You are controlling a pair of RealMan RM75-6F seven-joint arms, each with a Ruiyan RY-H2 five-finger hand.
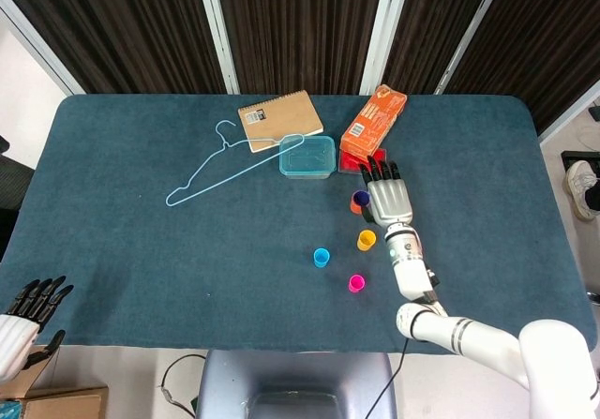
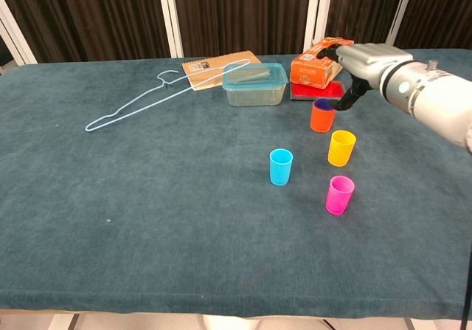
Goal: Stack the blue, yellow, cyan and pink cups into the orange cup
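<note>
Chest view: right hand (image 2: 359, 70) hovers at the orange cup (image 2: 321, 116), blue cup (image 2: 323, 105) nested inside (grip unclear); left hand (image 1: 28, 308) empty, fingers spread.

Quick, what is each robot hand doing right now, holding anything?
Left robot hand: open, holding nothing, off the table's corner.
Right robot hand: at the blue cup inside the orange cup; grip cannot be told.

Bright, even light falls from overhead. Shadows on the desk (image 2: 147, 197) are faint and soft. Both views are sharp, without glare.
</note>
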